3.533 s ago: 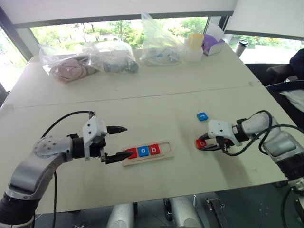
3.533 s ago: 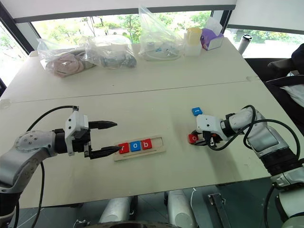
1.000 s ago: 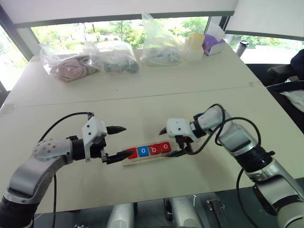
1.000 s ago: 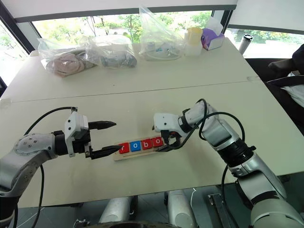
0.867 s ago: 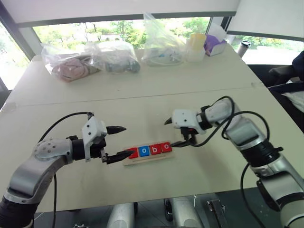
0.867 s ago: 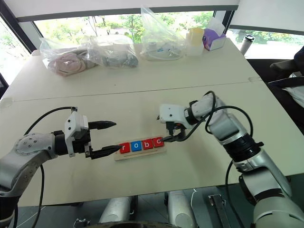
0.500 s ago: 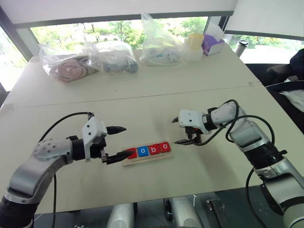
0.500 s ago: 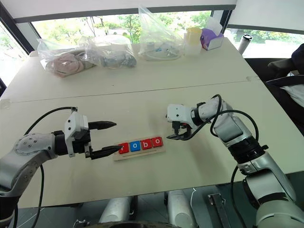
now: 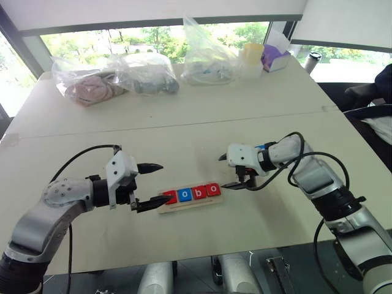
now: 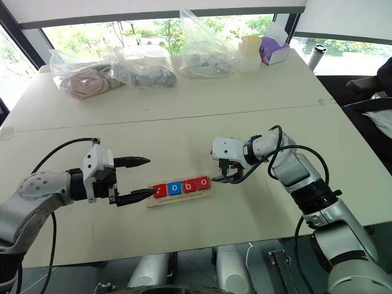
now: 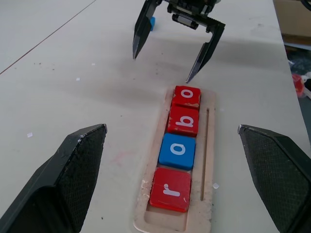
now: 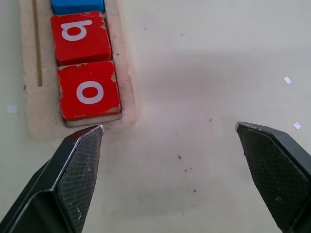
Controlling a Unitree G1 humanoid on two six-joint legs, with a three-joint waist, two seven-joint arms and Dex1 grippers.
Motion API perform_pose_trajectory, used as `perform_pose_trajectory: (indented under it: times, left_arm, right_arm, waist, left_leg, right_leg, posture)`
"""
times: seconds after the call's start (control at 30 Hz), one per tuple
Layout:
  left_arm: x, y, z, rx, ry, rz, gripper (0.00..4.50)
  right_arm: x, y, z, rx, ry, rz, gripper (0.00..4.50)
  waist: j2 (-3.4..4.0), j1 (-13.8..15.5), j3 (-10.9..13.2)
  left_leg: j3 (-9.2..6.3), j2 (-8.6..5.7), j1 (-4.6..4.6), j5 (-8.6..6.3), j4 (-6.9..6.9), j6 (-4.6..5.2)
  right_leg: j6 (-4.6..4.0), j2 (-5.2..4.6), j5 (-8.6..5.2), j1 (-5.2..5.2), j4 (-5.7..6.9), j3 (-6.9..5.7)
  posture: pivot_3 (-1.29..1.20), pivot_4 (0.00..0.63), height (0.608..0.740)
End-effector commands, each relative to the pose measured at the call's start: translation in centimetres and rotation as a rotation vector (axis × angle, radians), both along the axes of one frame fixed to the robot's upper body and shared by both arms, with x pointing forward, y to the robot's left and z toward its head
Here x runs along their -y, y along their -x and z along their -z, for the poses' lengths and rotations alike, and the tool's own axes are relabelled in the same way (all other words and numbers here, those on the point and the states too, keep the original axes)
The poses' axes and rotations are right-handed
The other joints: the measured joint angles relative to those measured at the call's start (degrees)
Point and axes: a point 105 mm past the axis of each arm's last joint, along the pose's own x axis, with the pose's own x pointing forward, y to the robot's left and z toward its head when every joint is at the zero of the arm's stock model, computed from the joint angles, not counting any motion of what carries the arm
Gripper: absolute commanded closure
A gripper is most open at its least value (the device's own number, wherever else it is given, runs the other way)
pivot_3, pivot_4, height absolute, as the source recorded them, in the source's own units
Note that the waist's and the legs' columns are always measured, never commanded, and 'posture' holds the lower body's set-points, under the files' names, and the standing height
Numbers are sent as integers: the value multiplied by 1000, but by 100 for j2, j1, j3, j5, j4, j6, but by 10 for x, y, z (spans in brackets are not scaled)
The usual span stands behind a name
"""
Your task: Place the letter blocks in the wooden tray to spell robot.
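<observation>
while plastic bags (image 9: pixel 147 70) sit far back, nothing crowds the wooden tray (image 9: pixel 191 202).

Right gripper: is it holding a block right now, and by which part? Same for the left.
Nothing is held. The right gripper is open beside the wooden tray, its fingers off the red o block. The left gripper is open and empty too.
</observation>
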Motion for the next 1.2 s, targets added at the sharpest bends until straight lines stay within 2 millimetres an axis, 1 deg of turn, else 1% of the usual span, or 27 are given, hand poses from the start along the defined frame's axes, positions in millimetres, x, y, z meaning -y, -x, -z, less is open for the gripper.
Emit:
perform_pose_trajectory:
  times: [0.03, 0.53, 0.87, 1.2]
  left_arm:
    - [-1, 0, -11, 50, -5, 0, 0]
    - [0, 0, -10, 52, -3, -5, 0]
    - [0, 0, -10, 54, -3, -6, 0]
    - [-1, 0, -10, 55, -4, -11, 0]
  right_arm:
    - [-11, 4, -8, 30, -24, -40, 21]
    - [-21, 10, -7, 22, -38, -64, 21]
    - [-25, 8, -6, 28, -44, -64, 21]
    - [-38, 12, -9, 29, -66, -94, 21]
  waist:
    - [0, -1, 0]
    - [0, 0, 0]
    - [0, -1, 0]
    - [0, -2, 0]
  left_leg:
    - [0, 0, 0, 0, 0, 0]
    - [-1, 0, 1, 0, 1, 0]
    - [-1, 0, 2, 0, 1, 0]
    - [-1, 0, 3, 0, 1, 0]
  right_leg:
    - [0, 0, 0, 0, 0, 0]
    - [3, 0, -2, 0, 3, 0]
    - [3, 0, -2, 0, 7, 0]
    - [5, 0, -4, 0, 8, 0]
  posture:
    - [0, 150, 740]
    - [0, 150, 740]
    - [0, 150, 740]
    - [0, 150, 740]
